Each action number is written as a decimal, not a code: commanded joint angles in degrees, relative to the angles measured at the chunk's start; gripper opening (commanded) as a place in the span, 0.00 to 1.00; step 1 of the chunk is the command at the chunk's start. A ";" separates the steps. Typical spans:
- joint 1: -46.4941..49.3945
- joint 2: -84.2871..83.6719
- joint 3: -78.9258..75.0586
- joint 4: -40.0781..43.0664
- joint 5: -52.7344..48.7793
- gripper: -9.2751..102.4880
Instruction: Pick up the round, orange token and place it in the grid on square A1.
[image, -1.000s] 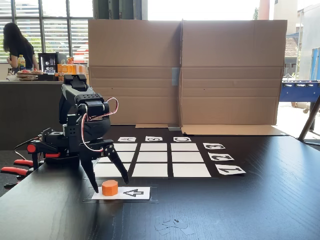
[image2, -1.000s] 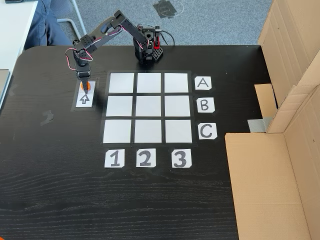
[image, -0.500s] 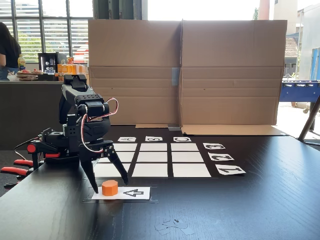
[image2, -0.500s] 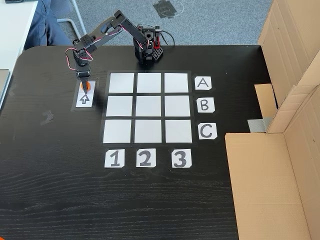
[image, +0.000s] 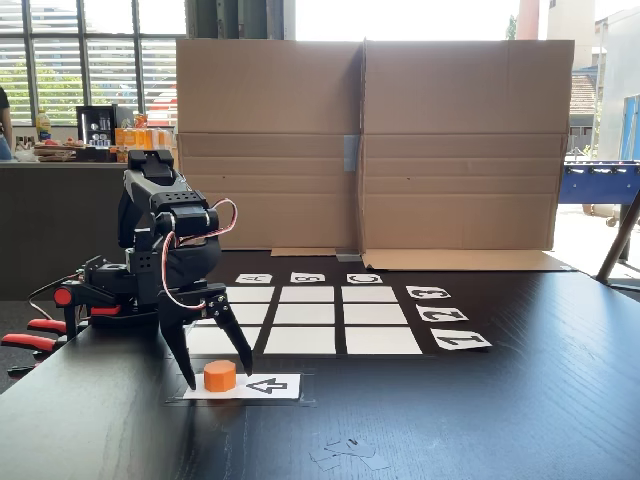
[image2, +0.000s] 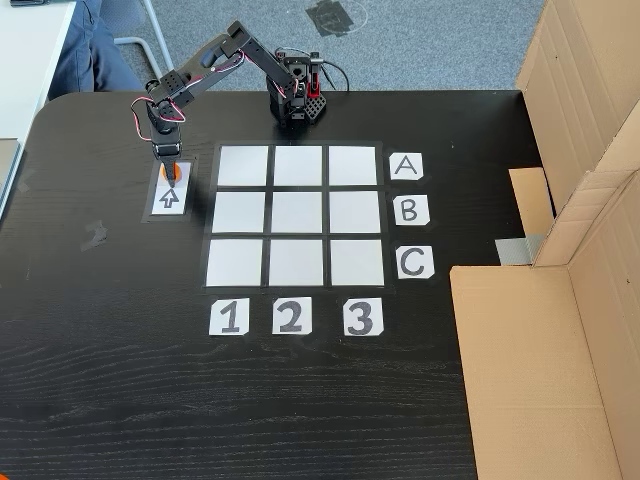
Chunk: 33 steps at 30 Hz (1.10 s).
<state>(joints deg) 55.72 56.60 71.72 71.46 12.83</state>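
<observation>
The orange token (image: 220, 376) stands on the head end of a white arrow card (image: 268, 385), just in front of the grid (image: 310, 315). My gripper (image: 218, 377) reaches down over it, open. One finger stands on each side of the token, with small gaps to it. From above, the gripper (image2: 170, 168) covers most of the token (image2: 173, 173). Square A1 (image2: 243, 166) is the corner cell right beside the arrow card. In the low fixed view, square A1 (image: 205, 343) shows partly between my fingers.
Label cards A B C (image2: 406, 166) and 1 2 3 (image2: 229, 317) run along two grid edges. Cardboard walls (image: 370, 140) stand behind the table. The arm's base (image2: 296, 100) sits at the table's left edge. Red clamps (image: 30, 340) hold the base at the left.
The gripper's fingers have narrowed a little around the token. The token has not moved. A person in the background has walked out at the left.
</observation>
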 joint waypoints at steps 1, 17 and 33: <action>-0.53 0.44 -1.93 0.26 0.88 0.34; -1.05 0.18 -1.93 0.35 5.63 0.32; -1.58 -0.18 -1.93 0.62 6.59 0.23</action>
<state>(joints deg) 54.67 56.16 71.72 71.89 18.90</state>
